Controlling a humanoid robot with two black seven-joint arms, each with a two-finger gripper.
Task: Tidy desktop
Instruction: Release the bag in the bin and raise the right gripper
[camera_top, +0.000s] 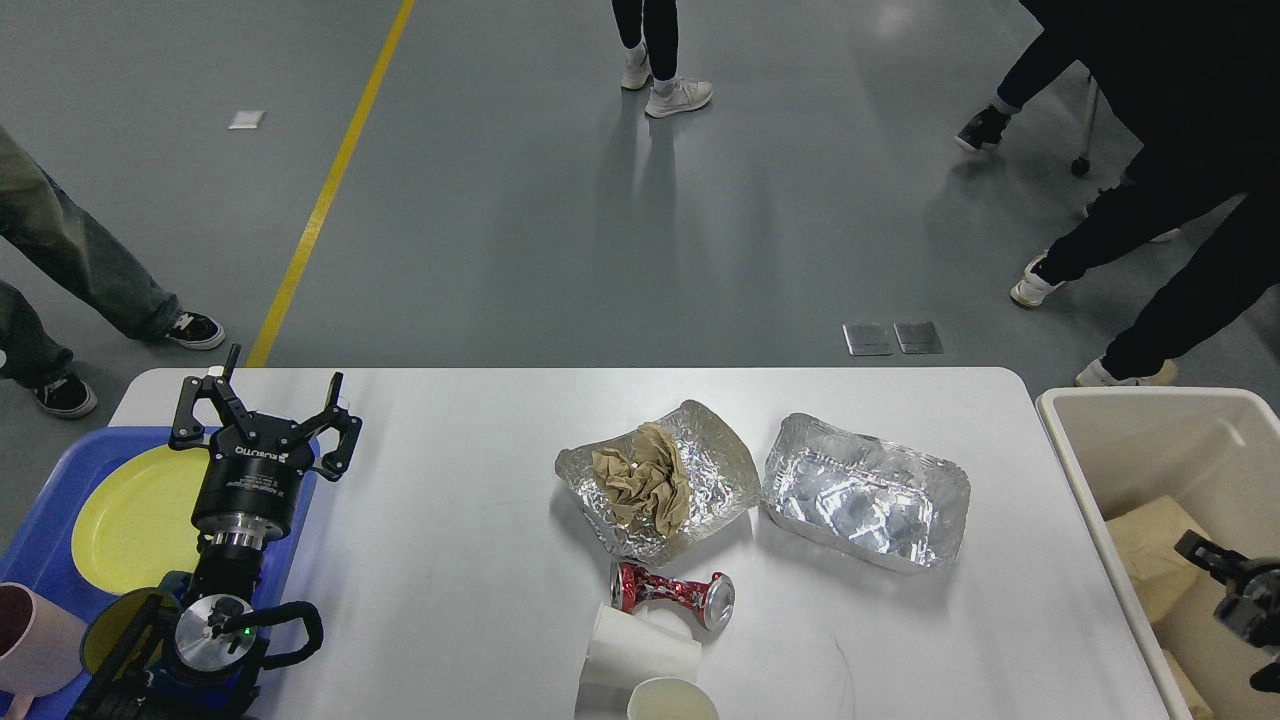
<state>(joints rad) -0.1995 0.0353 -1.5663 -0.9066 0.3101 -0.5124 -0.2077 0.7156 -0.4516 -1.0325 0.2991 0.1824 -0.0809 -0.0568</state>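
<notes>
The white desktop (450, 560) fills the lower view. On it lie a crumpled foil tray (715, 465) holding a wad of brown paper (645, 485), a second empty foil tray (865, 495), a crushed red can (672, 592), a white paper cup (635, 650) on its side, and another cup (672, 700) at the front edge. My left gripper (268, 412) is open and empty, over the desktop's left end by the blue tray. My right gripper (1225, 580) is over the cream bin, dark and partly cut off.
A blue tray (40, 540) at the left holds a yellow plate (140, 520), a pink cup (30, 640) and a yellow-green dish (115, 625). A cream bin (1130, 430) at the right holds brown paper (1150, 560). People stand beyond the table.
</notes>
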